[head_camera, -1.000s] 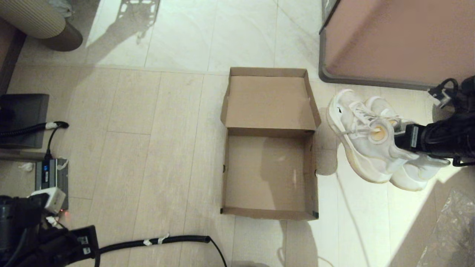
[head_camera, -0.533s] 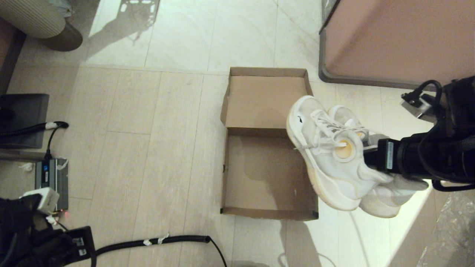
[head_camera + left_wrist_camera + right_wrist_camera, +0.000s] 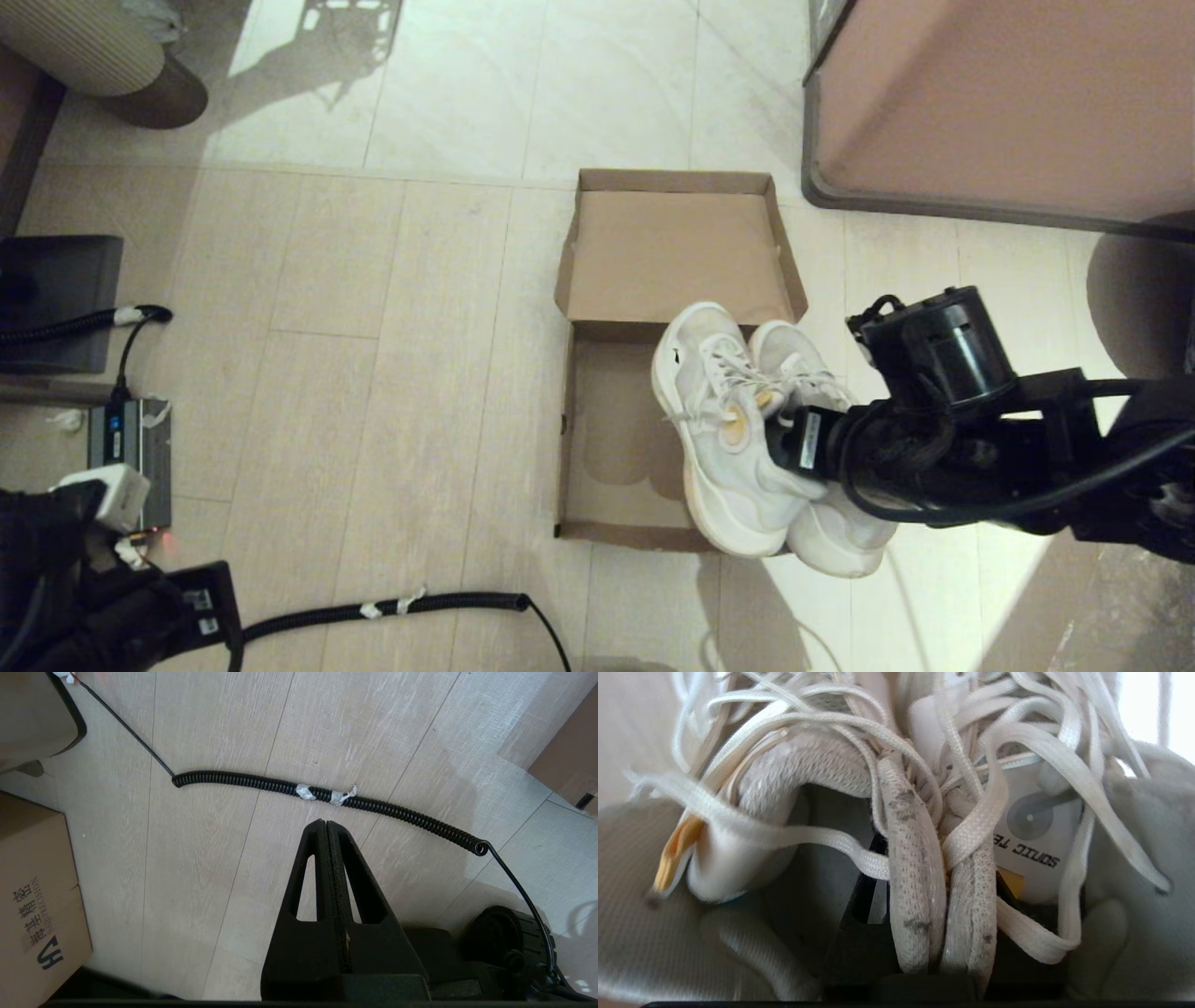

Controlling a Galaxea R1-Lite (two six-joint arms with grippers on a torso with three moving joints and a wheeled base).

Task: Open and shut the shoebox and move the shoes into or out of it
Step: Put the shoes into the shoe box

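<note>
Clamping the inner collars of both white sneakers (image 3: 747, 439) together, the right end effector (image 3: 758, 431) holds the pair off the floor above the right half of the open shoebox (image 3: 597, 420), with the heels overhanging the box's near wall and right edge and the toes pointing toward the hinged lid (image 3: 677, 247). In the right wrist view the two worn collar edges are pressed side by side between the dark fingers (image 3: 866, 903), with white laces (image 3: 971, 826) draped loosely across them and a printed insole label visible inside one shoe. The shoebox sits on the wood-look floor (image 3: 373, 373), its lid folded flat away from the robot and its brown inside bare on the left part. Beyond the box's far right corner stands a pinkish-brown cabinet (image 3: 1008, 93) with a dark base. Well to the left of the box, near the robot's base, the left end effector (image 3: 327, 833) hangs parked, its fingers pressed together with nothing between them, above a coiled black cable (image 3: 327, 795) wrapped with white tape. A printed cardboard carton (image 3: 37, 905) lies beside that cable in the left wrist view.
</note>
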